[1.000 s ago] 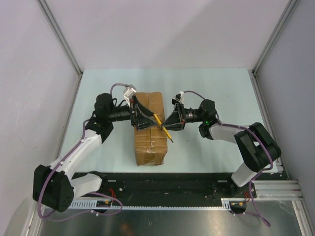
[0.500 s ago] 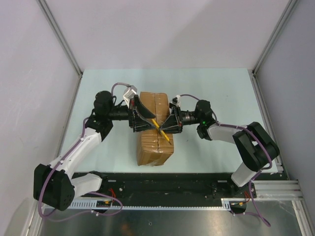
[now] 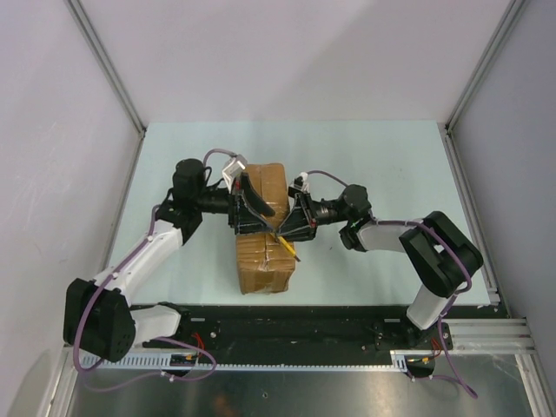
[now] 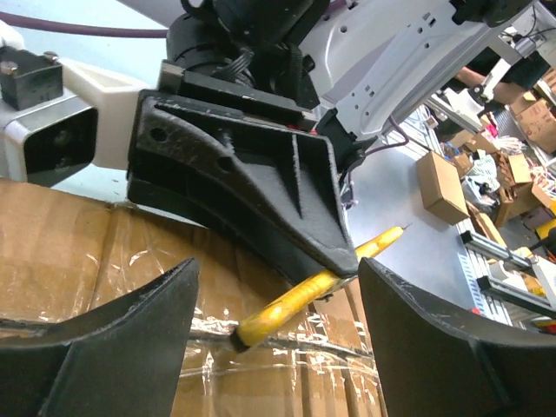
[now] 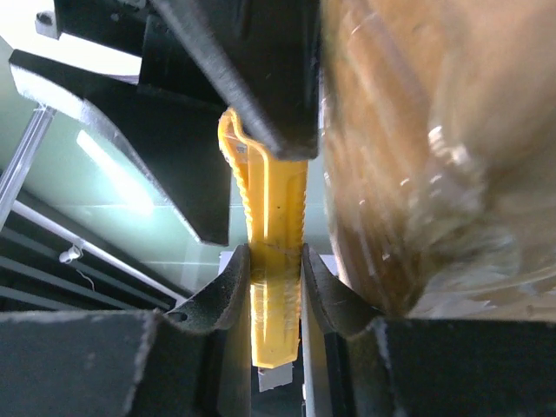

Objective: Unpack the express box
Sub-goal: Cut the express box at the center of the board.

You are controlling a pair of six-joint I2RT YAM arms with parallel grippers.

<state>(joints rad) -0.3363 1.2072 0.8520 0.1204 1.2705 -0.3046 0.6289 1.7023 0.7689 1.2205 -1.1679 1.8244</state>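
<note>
The express box (image 3: 261, 252), a brown taped carton, lies in the middle of the table. My right gripper (image 3: 291, 228) is shut on a yellow utility knife (image 5: 276, 217), whose front end sticks out in the air past the box's right edge. The knife (image 4: 295, 300) runs slantwise between the left fingers (image 4: 113, 339). My left gripper (image 4: 278, 278) is open, reaching from the left over the box top (image 4: 69, 261), one finger on each side of the knife's end. In the right wrist view the box (image 5: 434, 156) fills the right side.
The pale green table (image 3: 382, 156) is walled on three sides by white panels. The black base rail (image 3: 304, 326) runs along the near edge. Both arms meet over the box, with their fingers close together.
The right gripper with the knife has moved a little to the left. The left gripper has shifted slightly and its jaws have narrowed a little. The box turned slightly and came back.
</note>
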